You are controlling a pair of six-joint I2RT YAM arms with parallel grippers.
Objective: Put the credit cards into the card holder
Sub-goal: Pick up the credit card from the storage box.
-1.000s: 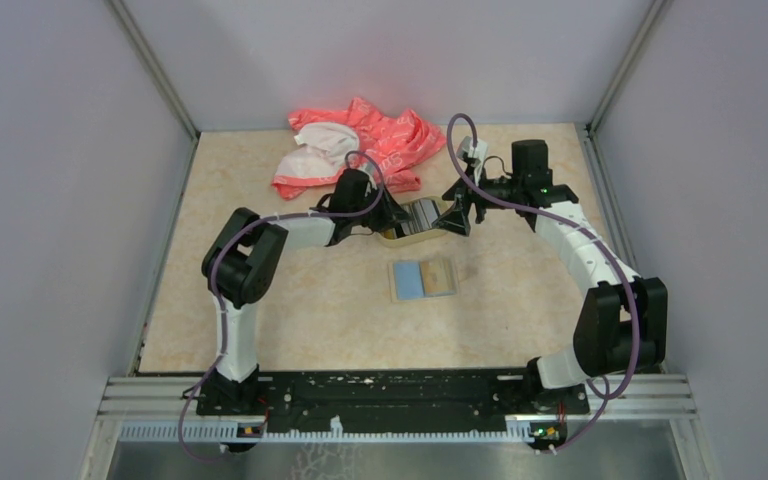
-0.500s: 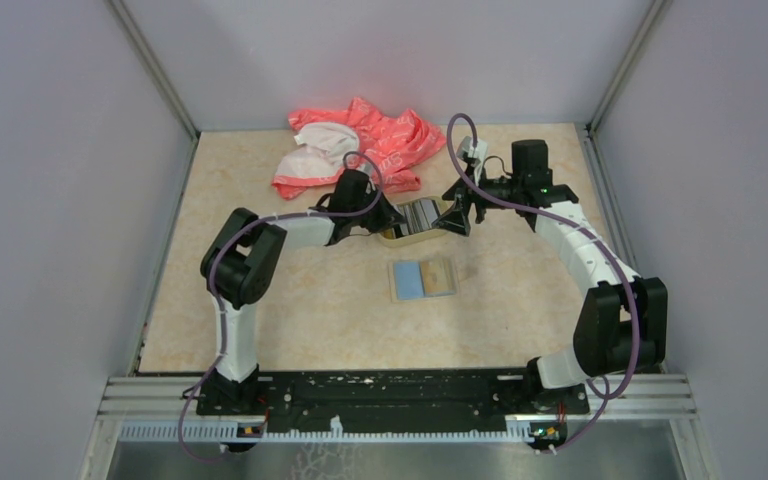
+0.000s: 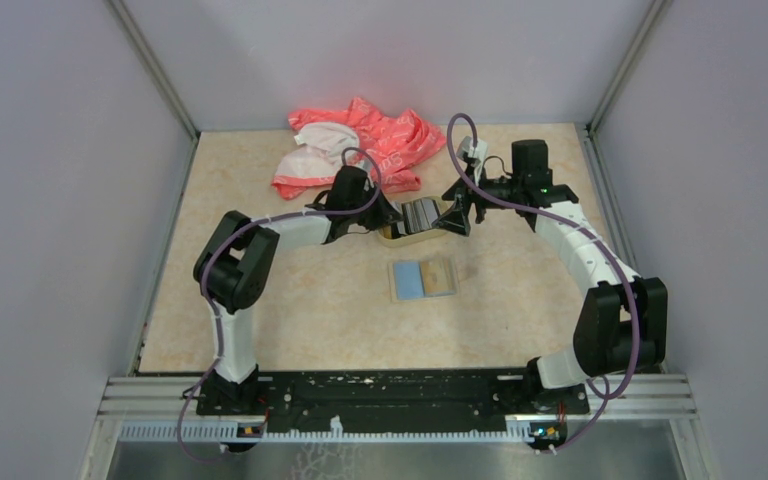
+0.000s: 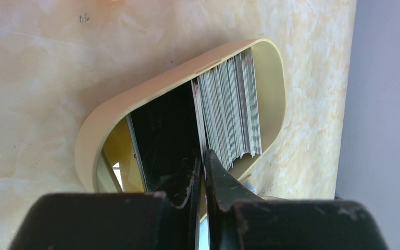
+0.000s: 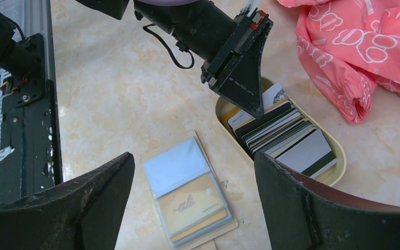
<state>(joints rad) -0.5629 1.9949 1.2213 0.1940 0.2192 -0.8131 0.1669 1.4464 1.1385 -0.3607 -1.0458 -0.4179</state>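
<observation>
From above, one beige folding card holder (image 3: 423, 279) lies open near one tan oval tray (image 3: 398, 236). Left wrist: the left gripper (image 4: 203, 156), almost closed, pinches one of many black, white and grey credit cards (image 4: 229, 114) in the tray. Right wrist: the right gripper (image 5: 192, 156) gapes wide, empty.

The left arm (image 3: 295, 230) and right arm (image 3: 575, 240) have white shells between chunky black joint housings. A purple cable (image 3: 457, 135) trails along each arm (the right one makes a tall loop). A green light (image 3: 539, 184) shows on the right arm's black wrist block. The left gripper (image 4: 204, 156) and right gripper (image 5: 192, 161) have matte black, wedge-shaped fingers (image 5: 302, 208), and the left has a small red-and-white part (image 5: 253, 23).
</observation>
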